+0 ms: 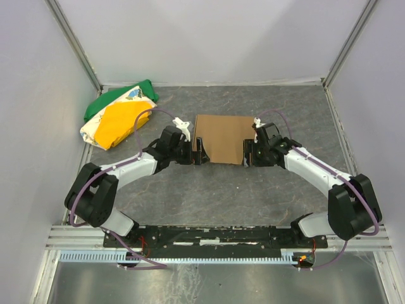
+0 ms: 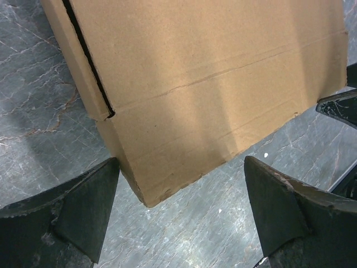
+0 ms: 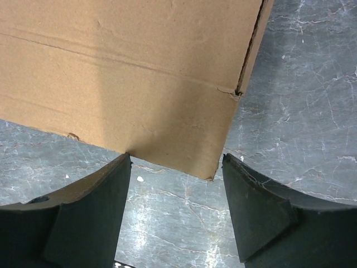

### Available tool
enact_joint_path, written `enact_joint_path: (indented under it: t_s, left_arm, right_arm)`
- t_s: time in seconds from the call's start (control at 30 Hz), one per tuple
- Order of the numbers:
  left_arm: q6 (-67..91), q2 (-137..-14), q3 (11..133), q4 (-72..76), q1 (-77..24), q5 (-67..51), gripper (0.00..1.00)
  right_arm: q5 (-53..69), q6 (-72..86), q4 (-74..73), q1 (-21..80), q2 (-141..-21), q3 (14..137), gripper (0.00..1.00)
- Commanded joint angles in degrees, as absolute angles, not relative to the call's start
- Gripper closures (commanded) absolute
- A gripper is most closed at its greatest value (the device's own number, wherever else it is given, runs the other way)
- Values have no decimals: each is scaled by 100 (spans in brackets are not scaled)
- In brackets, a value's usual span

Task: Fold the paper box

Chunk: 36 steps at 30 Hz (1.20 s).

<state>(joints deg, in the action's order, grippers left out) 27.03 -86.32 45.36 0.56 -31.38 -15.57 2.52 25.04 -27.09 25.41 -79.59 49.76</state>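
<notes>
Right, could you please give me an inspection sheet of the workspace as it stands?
Surface: grey stone-patterned table, no spills seen.
Job's things: paper box, brown cardboard, lying low at the centre.
Clutter: green, yellow and white cloth bundle at the far left, apart from the box.
Pincers: left pincer open, straddling the box's near left corner; right pincer open, straddling its near right corner.
Cables: a purple cable loops above each arm, off the box.
Surroundings: pale walls on three sides; metal rail at the near edge.
</notes>
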Motion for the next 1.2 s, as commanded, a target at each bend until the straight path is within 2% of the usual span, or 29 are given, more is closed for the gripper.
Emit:
enact_joint_path:
  t_s: [0.0,0.63,1.0,1.17]
  left_arm:
    - [2915,-8674,4531,426,-3156,-1661,2]
    - [2784,-8890,4364,383,-3162,-1416,2]
    - [2414,-8704,4355,-8,-3167,-224,1]
    - [2394,-8607,4340,0,-3168,-124,1]
  right_arm:
    - [181,2465,-2505,2584,-8004,4939,25]
    - [-184,2488,-2190,2618,-8357,4731,30]
    - [-457,2379,-2192,2623,-8202,4740,31]
    - [-406,2299,-2578,2640,-7899,4877,36]
